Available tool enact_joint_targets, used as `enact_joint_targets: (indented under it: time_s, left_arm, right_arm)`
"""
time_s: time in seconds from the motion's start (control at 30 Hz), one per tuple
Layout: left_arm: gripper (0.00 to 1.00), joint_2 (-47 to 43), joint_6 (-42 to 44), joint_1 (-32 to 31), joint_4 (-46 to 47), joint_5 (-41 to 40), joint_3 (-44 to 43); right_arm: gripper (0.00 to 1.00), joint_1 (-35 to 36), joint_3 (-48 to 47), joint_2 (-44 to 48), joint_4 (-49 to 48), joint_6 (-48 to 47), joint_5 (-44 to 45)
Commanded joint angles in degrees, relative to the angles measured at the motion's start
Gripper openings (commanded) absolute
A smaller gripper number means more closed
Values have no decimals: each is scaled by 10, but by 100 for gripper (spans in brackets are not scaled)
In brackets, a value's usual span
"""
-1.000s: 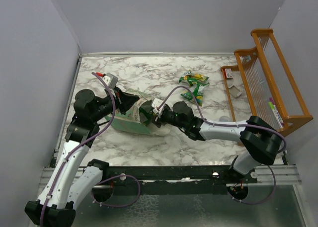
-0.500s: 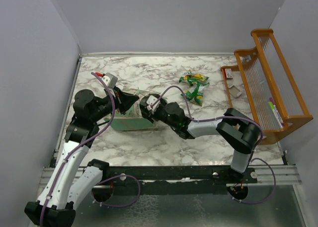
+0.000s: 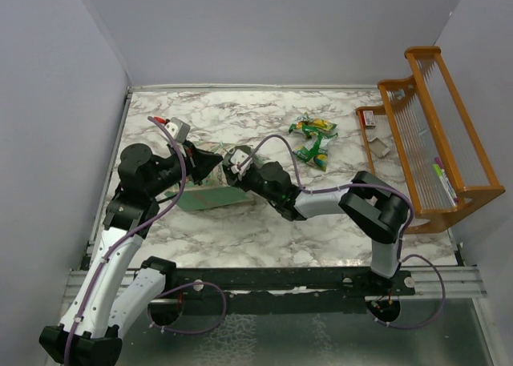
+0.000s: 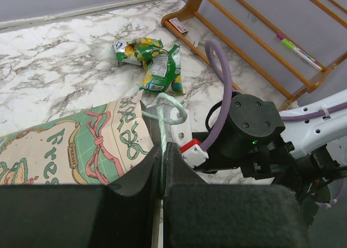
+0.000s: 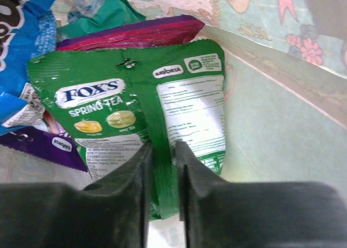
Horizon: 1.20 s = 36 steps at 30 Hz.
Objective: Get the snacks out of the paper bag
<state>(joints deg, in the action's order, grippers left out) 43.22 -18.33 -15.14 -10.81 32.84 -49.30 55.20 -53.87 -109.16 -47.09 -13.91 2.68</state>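
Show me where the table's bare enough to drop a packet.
Bare marble along the far edge, left of the green packets, and along the near edge before the bag. Crowded around the bag and by the rack.

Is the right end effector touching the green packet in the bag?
Touching. In the right wrist view both fingers of the right end effector pinch the lower edge of the green packet.

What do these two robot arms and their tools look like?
Both the left arm and right arm are slim white tubes joined by chunky round black joints. A purple cable loops along each, ending at a small white-and-red plug by the wrist. The left tool and right tool are each two flat matte-black fingers. One black joint shows a tiny green light.
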Motion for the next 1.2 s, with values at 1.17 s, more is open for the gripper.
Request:
enact_joint_targets:
  time_s: [1.17]
  left_arm:
    - [0, -16, 3, -2, 19, -128, 11]
  right_arm:
    - [1, 3, 136, 399, 219, 99, -51]
